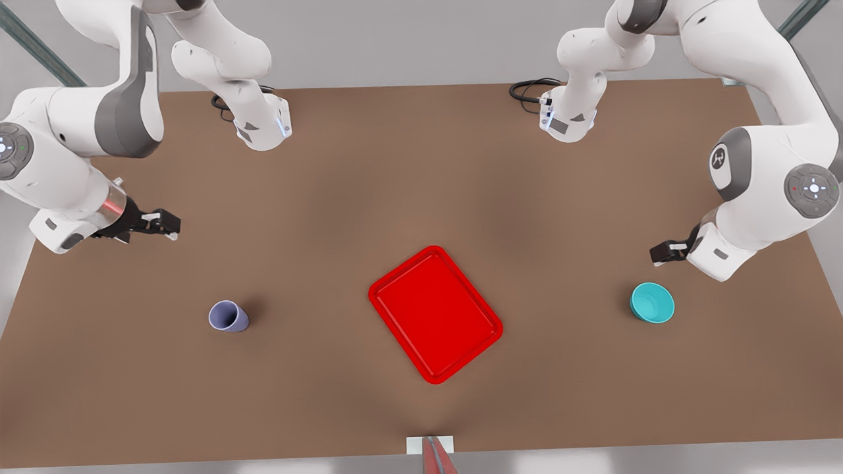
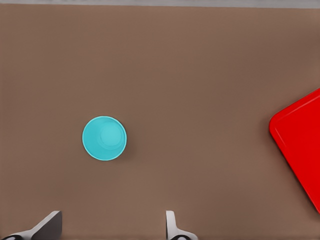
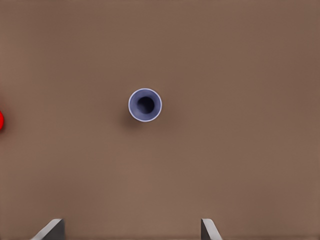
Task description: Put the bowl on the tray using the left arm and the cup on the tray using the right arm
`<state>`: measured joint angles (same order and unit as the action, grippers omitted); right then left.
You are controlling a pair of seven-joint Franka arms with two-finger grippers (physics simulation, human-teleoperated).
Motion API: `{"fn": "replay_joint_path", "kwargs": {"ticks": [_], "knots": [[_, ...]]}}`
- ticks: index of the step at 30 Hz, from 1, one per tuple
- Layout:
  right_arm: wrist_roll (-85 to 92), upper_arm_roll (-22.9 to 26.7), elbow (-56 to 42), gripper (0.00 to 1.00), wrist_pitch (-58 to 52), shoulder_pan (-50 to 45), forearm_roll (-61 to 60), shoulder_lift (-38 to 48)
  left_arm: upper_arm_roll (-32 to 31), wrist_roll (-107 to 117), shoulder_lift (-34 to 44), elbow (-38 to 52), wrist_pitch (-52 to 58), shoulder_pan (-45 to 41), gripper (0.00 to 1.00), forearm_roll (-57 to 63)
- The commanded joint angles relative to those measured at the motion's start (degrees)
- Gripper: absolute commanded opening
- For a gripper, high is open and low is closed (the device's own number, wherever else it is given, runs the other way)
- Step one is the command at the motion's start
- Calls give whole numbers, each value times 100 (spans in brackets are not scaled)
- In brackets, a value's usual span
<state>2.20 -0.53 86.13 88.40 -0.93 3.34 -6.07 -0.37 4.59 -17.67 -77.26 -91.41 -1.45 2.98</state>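
right tool [image 1: 170, 227] hangs above the table [image 1: 421, 164] near the edge on the front view's left, fingers [image 3: 50, 229] apart, holding nothing. cup [image 1: 228, 316] stands upright on the table, toward the near edge from that tool, well apart from it. tray [image 1: 435, 314] lies flat mid-table, turned at an angle, nothing on it. bowl [image 1: 652, 303] sits upright near the edge on the front view's right. left tool [image 1: 658, 253] hangs just beside the bowl, above it, fingers [image 2: 171, 225] apart, not touching.

1 bowl [image 1: 652, 303], 1 cup [image 1: 228, 316], 1 tray [image 1: 435, 314]
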Motion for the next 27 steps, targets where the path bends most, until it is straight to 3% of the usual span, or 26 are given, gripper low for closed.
{"fn": "replay_joint_path", "kwargs": {"ticks": [1, 7, 10, 12, 15, 17, 23, 27], "knots": [[0, 0, 0, 100, 2, -12, 0, 0, 2, 6, 0, 0, 9, -4, 100, 10], [0, 0, 0, 100, 28, -21, 0, -52, 2, 59, -87, -97, 70, -92, 100, 27], [0, 0, -9, 100, 46, -30, 0, -96, 2, -2, -518, -17, -518, -92, 100, 230], [0, 0, -9, 100, 46, -47, 0, -96, -7, 7, -1054, 501, -501, -145, 100, 186], [0, 0, -9, 100, 46, -74, 0, -105, -7, 15, -1204, 413, -650, -224, 100, 133], [0, 0, -9, 100, 46, -83, 0, -114, 2, -11, -984, -500, -1459, -180, 100, 124], [0, 0, -9, 100, 46, -83, 0, -131, 2, -178, -1072, -1810, -2786, 233, 100, 124], [0, 0, -9, 100, 54, -83, 0, -158, 2, -530, -1230, -2030, -2883, 435, 100, 150]]}}
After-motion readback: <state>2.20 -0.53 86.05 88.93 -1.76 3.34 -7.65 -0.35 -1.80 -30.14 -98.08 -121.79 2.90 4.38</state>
